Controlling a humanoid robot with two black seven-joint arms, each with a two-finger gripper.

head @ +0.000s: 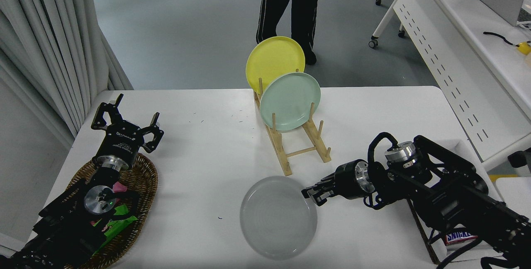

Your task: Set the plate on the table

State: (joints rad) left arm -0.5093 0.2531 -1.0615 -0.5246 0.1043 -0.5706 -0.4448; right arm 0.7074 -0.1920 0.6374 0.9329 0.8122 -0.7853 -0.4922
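Observation:
The pale grey plate point(278, 219) lies nearly flat, low over the front middle of the white table point(199, 165); I cannot tell whether it touches the surface. My right gripper point(311, 193) comes in from the right and is shut on the plate's upper right rim. My left gripper point(125, 124) is open and empty, parked at the lower left above a wicker basket point(143, 202).
A wooden rack point(299, 149) behind the grey plate holds a mint green plate point(290, 101) and a yellow plate point(274, 62) upright. A white tray with a Snickers bar point(459, 236) sits at the right edge. A person point(290, 8) stands beyond the table. A white perforated desk point(452, 32) stands at the upper right.

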